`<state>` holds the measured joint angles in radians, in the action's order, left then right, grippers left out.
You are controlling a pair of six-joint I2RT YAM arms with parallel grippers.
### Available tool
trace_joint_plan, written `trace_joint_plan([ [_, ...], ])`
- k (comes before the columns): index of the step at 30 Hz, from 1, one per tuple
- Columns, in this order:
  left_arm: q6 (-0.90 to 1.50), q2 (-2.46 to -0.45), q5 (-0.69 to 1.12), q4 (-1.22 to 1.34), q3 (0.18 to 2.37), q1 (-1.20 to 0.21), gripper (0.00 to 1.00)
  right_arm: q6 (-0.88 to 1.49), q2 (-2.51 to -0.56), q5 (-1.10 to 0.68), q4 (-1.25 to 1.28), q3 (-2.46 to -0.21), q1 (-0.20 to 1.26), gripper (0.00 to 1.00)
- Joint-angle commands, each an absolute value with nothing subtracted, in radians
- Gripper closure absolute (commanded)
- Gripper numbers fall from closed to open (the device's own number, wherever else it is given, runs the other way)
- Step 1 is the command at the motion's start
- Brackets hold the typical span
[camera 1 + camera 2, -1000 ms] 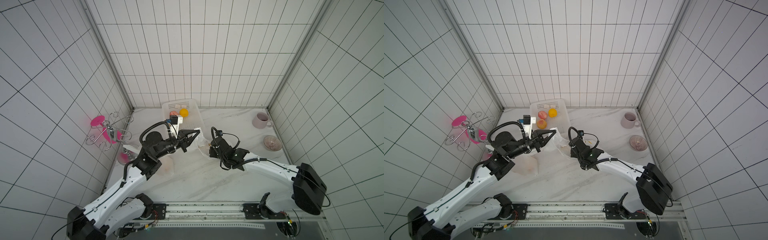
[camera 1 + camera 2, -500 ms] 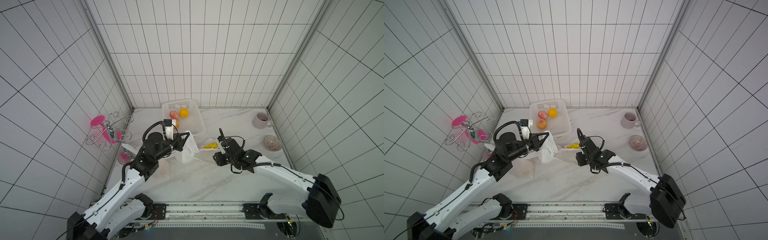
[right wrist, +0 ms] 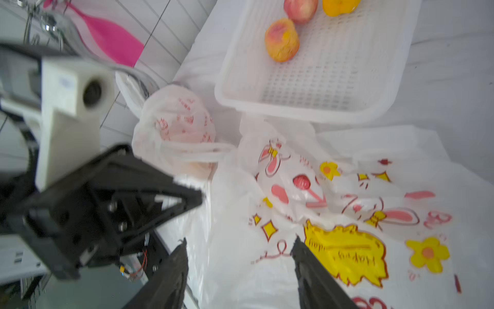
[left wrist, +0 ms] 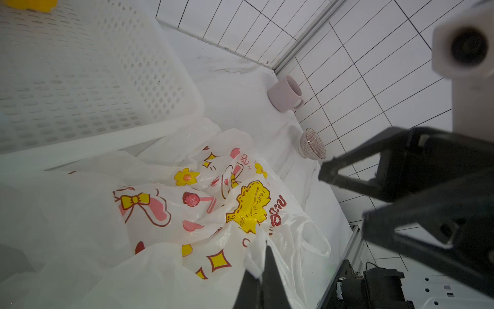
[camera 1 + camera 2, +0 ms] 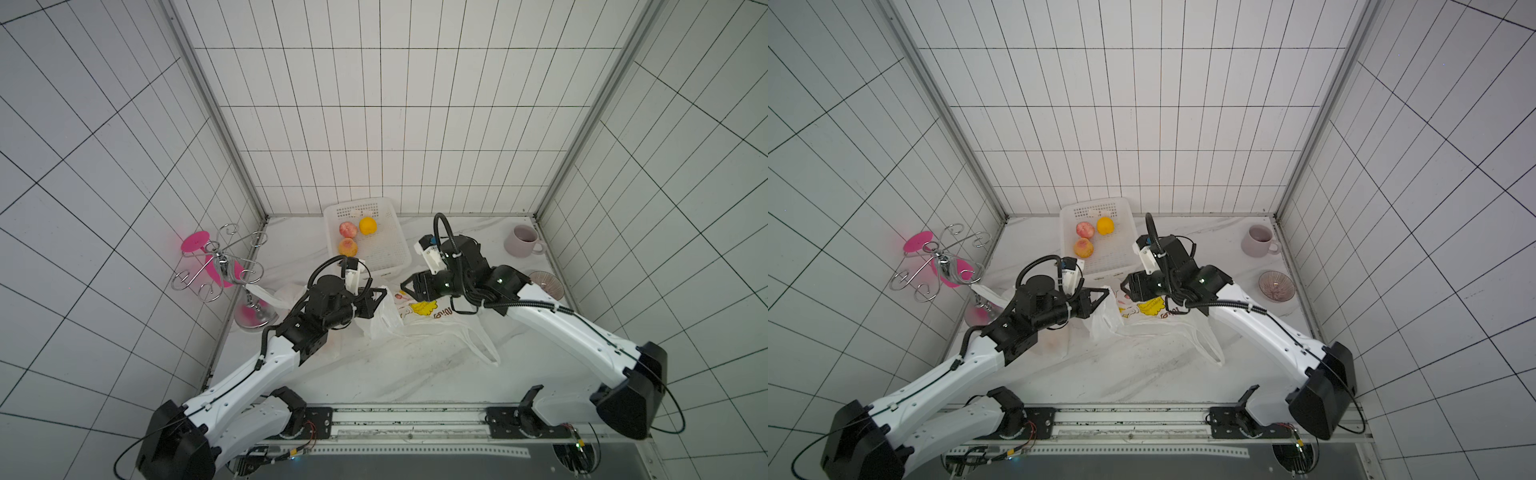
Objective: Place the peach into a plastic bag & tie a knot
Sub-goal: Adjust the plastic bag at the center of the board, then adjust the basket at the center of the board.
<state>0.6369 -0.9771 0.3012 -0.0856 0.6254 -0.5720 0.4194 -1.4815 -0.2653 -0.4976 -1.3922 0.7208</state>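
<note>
Across the white marble surface (image 5: 415, 374), the largest item is the white perforated plastic basket (image 5: 384, 253) at the back edge. The rounded yellow-and-pink peach (image 5: 348, 247) lies inside it near the left wall, not yet picked. In front of the basket, mid-surface, sprawls the thin white plastic bag printed with yellow and pink cartoons (image 5: 432, 309).

I judge the bag feather-light, limp and slick; its mouth will collapse unless held by the rim or a handle loop. The peach I expect to be light, bruisable and apt to roll, so I would take it gently across its widest part.

My left end effector (image 5: 381, 294) is clamped on a fold of the bag's edge. My right end effector (image 3: 239, 239) hangs over the print with jaws apart, holding nothing.

The left wrist view shows the film pinched at the tip. The top views show that too, and they alone show both arms and the whole surface.
</note>
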Motion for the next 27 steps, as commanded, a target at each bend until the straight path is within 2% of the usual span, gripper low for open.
trace_joint_plan([
  [1, 0.620, -0.956, 0.161, -0.188, 0.619, -0.577, 1.00, 0.477, -1.706, -0.245, -0.518, -1.656, 0.668, 0.33],
  [4, 0.523, -0.974, -0.017, -0.333, 0.677, -0.586, 1.00, 0.440, -1.934, -0.277, -0.532, -1.864, 0.661, 0.27],
  [8, 0.513, -0.995, -0.264, -0.472, 0.727, -0.581, 1.00, 0.406, -2.212, -0.297, -0.574, -2.192, 0.660, 0.18],
  [12, 0.508, -1.027, -0.298, -0.493, 0.752, -0.581, 1.00, 0.395, -2.452, -0.215, -0.703, -2.508, 0.657, 0.16],
  [17, 0.515, -0.996, -0.267, -0.510, 0.795, -0.582, 1.00, 0.373, -2.505, -0.087, -0.718, -2.505, 0.637, 0.18],
  [27, 0.541, -0.912, -0.246, -0.608, 0.839, -0.581, 1.00, 0.331, -2.373, 0.160, -0.727, -2.233, 0.567, 0.18],
])
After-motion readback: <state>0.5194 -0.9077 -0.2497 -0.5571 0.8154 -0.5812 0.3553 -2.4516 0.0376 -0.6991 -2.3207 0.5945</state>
